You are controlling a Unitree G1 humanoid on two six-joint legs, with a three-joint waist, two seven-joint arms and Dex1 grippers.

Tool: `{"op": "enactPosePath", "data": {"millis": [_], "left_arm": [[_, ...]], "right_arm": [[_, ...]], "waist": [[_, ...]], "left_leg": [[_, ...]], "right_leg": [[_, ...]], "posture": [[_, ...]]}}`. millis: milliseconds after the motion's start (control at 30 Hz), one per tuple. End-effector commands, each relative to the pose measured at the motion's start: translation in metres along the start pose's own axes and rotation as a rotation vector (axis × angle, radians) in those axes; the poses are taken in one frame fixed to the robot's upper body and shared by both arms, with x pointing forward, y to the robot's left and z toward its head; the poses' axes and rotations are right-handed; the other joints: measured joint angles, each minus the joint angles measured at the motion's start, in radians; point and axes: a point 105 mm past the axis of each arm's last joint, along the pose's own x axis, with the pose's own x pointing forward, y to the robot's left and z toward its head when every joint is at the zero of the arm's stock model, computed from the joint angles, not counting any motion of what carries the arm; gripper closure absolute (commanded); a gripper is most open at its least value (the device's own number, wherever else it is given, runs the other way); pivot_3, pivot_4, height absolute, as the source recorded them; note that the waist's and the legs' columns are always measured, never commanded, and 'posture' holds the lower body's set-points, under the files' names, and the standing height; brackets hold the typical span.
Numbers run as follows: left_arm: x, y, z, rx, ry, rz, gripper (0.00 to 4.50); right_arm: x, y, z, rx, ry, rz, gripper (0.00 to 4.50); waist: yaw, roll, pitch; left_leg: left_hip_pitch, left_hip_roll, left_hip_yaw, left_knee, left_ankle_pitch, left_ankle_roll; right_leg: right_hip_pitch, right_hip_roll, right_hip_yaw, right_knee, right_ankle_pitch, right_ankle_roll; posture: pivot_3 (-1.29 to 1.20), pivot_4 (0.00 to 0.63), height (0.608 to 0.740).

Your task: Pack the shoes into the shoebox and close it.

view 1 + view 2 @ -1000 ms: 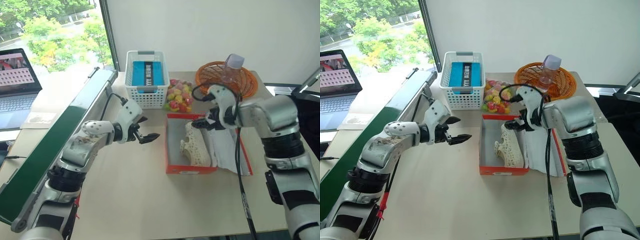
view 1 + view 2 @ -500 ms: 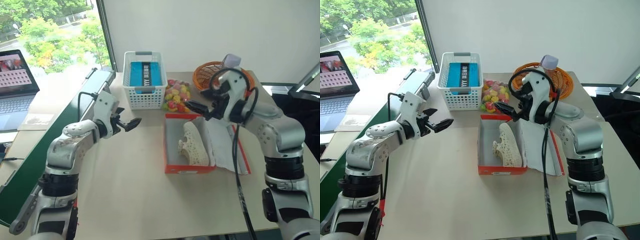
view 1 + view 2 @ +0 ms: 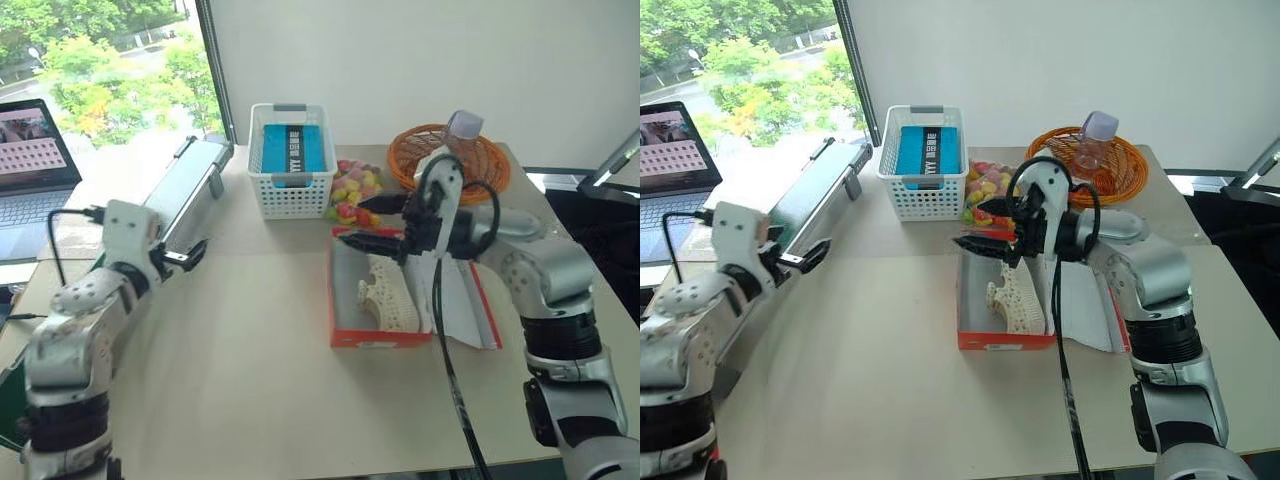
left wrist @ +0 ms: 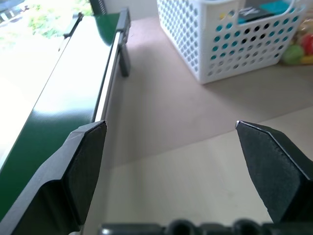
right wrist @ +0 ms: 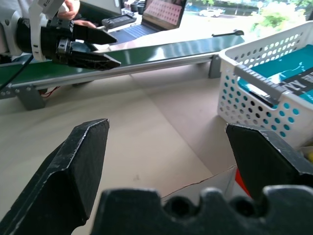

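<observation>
Right gripper (image 3: 362,225) hanging with jaws spread wide and empty, pointing toward the robot's left over the far end of the shoebox (image 3: 345,305). Directly below and slightly nearer the robot than those jaws: one shoe (image 3: 390,291), cream-white and hole-dotted, lying inside the box's white interior, not touched by either finger. White paper (image 3: 455,300) on the wrist side of those jaws, draped over the box's right wall. Just beyond the right jaws, a heap of coloured sweets (image 3: 356,192); farther out in the pointing direction, the white basket (image 3: 292,160) with a blue packet inside, seen again past the fingertips in the right wrist view (image 5: 274,98). Behind the right wrist, an orange wicker basket (image 3: 452,155) carrying a clear bottle (image 3: 462,132). Left gripper (image 3: 190,252) well apart from the box, far to the left, jaws likewise spread wide with nothing between them, hovering at the counter (image 3: 240,380) edge just beside the green conveyor belt (image 3: 190,190). Left fingertip (image 4: 90,147) over the belt's rail, the other over bare counter; white basket ahead of those jaws across open surface. Laptop (image 3: 35,160) off to the outer side of the left jaws, past the belt. Box open, lid not over the shoe.
</observation>
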Motion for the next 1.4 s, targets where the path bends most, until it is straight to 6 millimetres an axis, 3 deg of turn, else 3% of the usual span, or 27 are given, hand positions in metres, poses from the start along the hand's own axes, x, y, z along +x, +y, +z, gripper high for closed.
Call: {"op": "enactPosePath", "data": {"millis": [33,200,533,700,933,1133,1400], "left_arm": [[-0.014,0.009,0.008,0.054,-0.041,0.074,0.00],[-0.021,0.012,-0.004,0.112,-0.030,0.107,0.00],[-0.030,0.036,-0.020,0.003,-0.137,0.189,0.00],[-0.030,0.022,-0.047,0.015,-0.089,0.129,0.00],[-0.024,0.002,-0.052,-0.068,-0.164,0.049,0.00],[-0.015,-0.003,-0.051,-0.088,-0.186,0.043,0.00],[-0.005,0.006,-0.046,-0.118,-0.202,0.058,0.00]], "right_arm": [[0.001,0.013,0.002,-0.073,-0.001,0.072,0.04],[-0.012,0.031,0.003,-0.009,-0.017,0.134,0.04],[-0.047,0.015,-0.011,0.049,-0.030,-0.164,0.04],[-0.053,0.014,-0.035,0.131,-0.044,-0.308,0.04],[-0.061,0.011,-0.053,0.140,-0.064,-0.468,0.04],[-0.062,0.013,-0.057,0.122,-0.050,-0.476,0.04],[-0.036,0.015,-0.045,0.097,-0.068,-0.402,0.04]], "waist": [[0.003,0.000,0.000],[0.007,-0.001,0.000],[0.004,-0.001,0.000],[0.002,-0.002,-0.001],[0.005,-0.002,-0.001],[0.003,-0.002,-0.001],[0.000,-0.002,-0.001]], "left_leg": [[0.001,0.000,0.000,0.000,0.000,0.000],[0.003,0.000,0.000,0.000,0.000,0.000],[0.008,0.001,0.001,0.000,0.000,-0.001],[0.008,0.001,0.001,0.000,0.000,-0.001],[0.008,0.001,0.001,0.000,0.000,-0.002],[0.008,0.001,0.001,0.000,0.000,-0.001],[0.008,0.001,0.001,0.000,0.000,0.000]], "right_leg": [[0.001,0.000,0.000,0.000,0.000,0.000],[0.004,-0.001,-0.001,-0.001,0.000,0.000],[0.008,-0.001,-0.001,-0.001,-0.001,-0.003],[0.008,-0.001,-0.001,-0.001,-0.001,-0.003],[0.008,-0.002,-0.001,-0.002,-0.002,-0.007],[0.008,-0.001,-0.001,-0.002,-0.002,-0.006],[0.008,-0.001,-0.001,-0.002,-0.001,-0.005]], "posture": [[0.00,0.150,0.740],[0.00,0.150,0.740],[0.00,0.150,0.740],[0.00,0.150,0.740],[0.00,0.150,0.740],[0.00,0.150,0.740],[0.00,0.150,0.740]]}}
